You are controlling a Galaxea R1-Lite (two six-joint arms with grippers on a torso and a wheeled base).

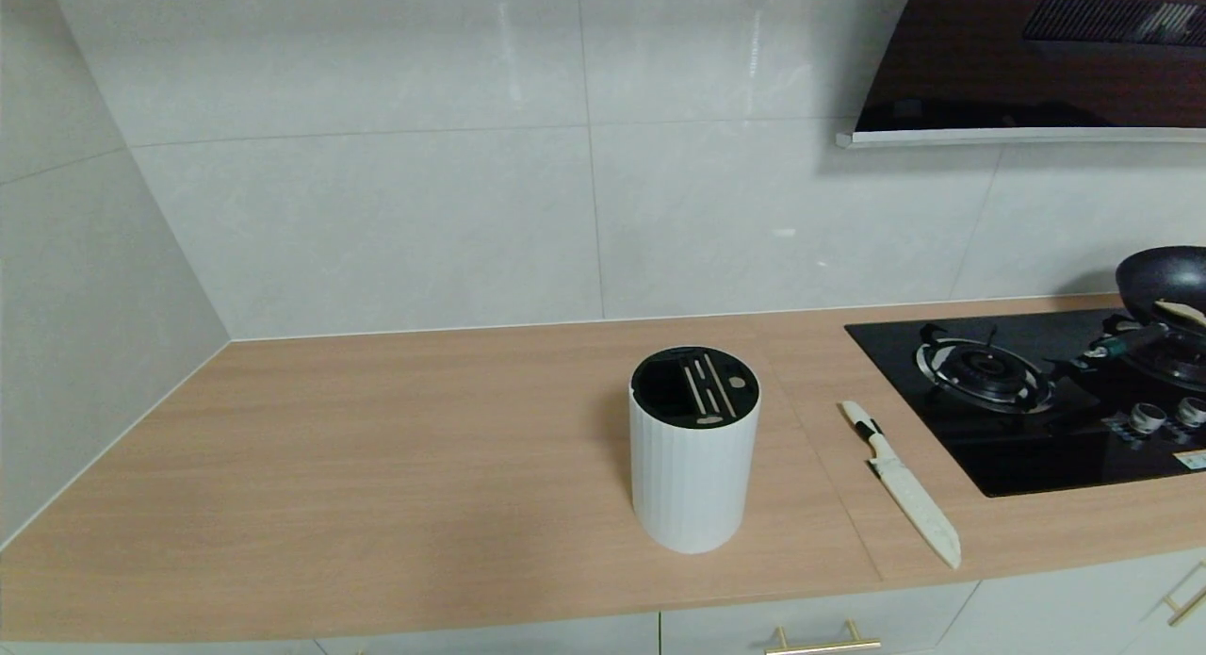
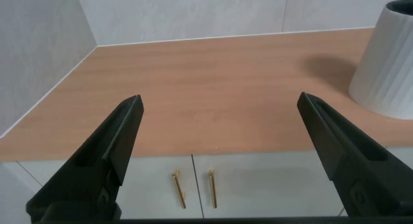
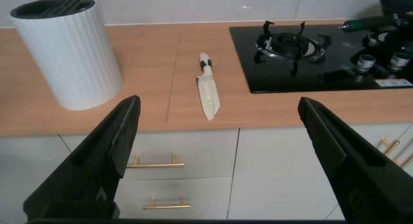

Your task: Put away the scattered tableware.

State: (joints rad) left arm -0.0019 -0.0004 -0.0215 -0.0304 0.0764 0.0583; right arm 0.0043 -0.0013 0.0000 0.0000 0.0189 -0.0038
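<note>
The left claw (image 2: pixel 219 100) stands wide, its two dark fingers (image 2: pixel 119 150) far apart and nothing between them. It hangs just off the front edge of the worktop (image 1: pixel 377 448), over the pale cupboard doors with their gold handles (image 2: pixel 211 188). The right claw (image 3: pixel 218 101) is likewise spread wide and empty, also out past the front edge, facing the knife (image 3: pixel 207 95).

The knife lies flat on the worktop, between the knife holder (image 1: pixel 694 457) and the gas hob (image 1: pixel 1027 401), touching neither. Its white handle (with a black band where it meets the blade) points toward the tiled wall (image 1: pixel 377 212); the pale, speckled blade points toward the front edge.

The knife holder is a white ribbed cylinder, standing upright near the middle of the worktop; its black top has slots and one larger opening.

On the hob, at its far right burner, sits a dark pan (image 1: pixel 1164 278). A dark range hood (image 1: pixel 1036 61) hangs on the wall above.
</note>
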